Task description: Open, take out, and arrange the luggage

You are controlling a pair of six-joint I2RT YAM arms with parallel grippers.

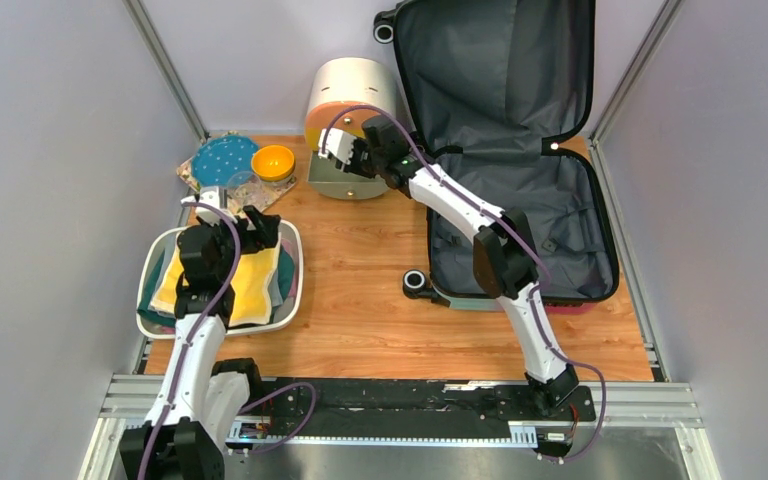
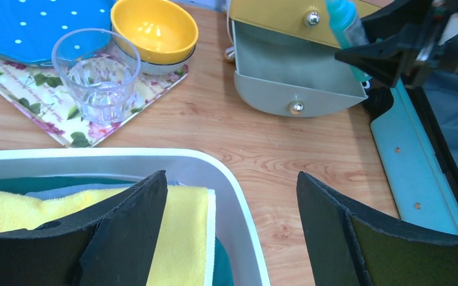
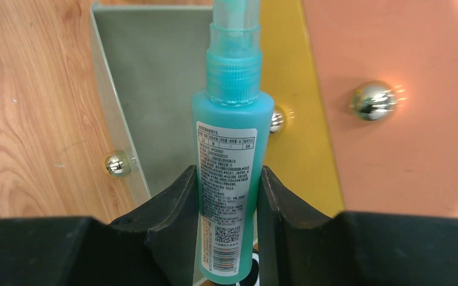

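The luggage (image 1: pixel 560 230) lies open at the right of the table. Its lid (image 1: pixel 500 70) leans on the back wall, showing dark grey lining. Its teal edge shows in the left wrist view (image 2: pixel 411 167). My right gripper (image 1: pixel 345 150) (image 3: pixel 229 196) is shut on a teal spray bottle (image 3: pixel 231 119). It holds the bottle over the open grey drawer (image 3: pixel 149 71) of the round cream cabinet (image 1: pixel 355 85). The bottle also shows in the left wrist view (image 2: pixel 346 24). My left gripper (image 1: pixel 248 225) (image 2: pixel 232 232) is open and empty above the right rim of the white basin (image 2: pixel 238 202).
The basin (image 1: pixel 295 270) holds a folded yellow towel (image 1: pixel 245 285) over teal cloth. Behind it, a floral mat carries a blue dotted plate (image 1: pixel 222 158), a yellow bowl (image 1: pixel 273 162) and a clear glass (image 2: pixel 98 74). Walls close in both sides.
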